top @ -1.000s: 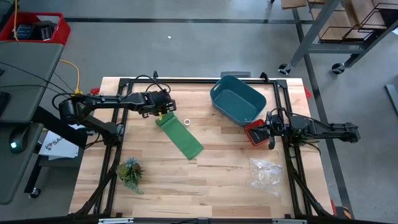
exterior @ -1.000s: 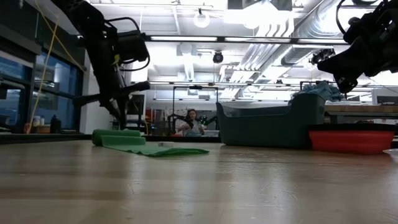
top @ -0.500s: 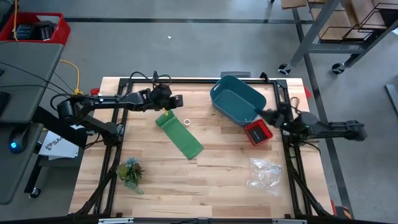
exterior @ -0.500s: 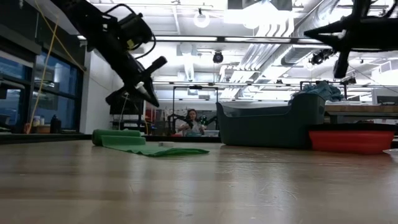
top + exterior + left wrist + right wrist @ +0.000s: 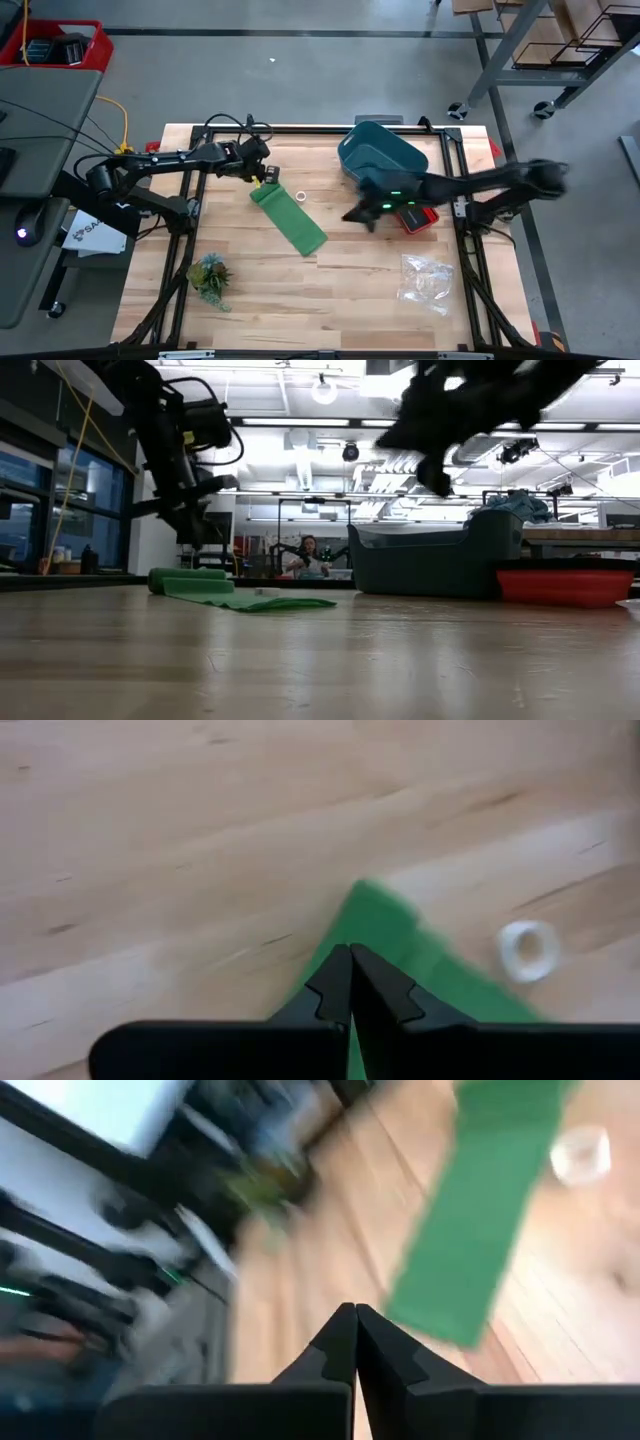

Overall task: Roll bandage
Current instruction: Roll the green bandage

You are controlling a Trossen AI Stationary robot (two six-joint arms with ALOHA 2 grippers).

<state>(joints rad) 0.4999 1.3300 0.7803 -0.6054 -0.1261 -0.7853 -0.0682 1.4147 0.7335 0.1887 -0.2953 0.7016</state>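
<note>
Bandage (image 5: 290,219): flat on table, one end rolled.
My left gripper (image 5: 268,176): clenched, empty, above rolled end.
My right gripper (image 5: 352,215): clenched, empty, beside bandage.

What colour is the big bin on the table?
The bin is dark teal, seen best in the high view.

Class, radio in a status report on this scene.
Both grippers shut, empty: left gripper over bandage end, right gripper mid-table. Bandage mostly flat. Small white ring beside it.
</note>
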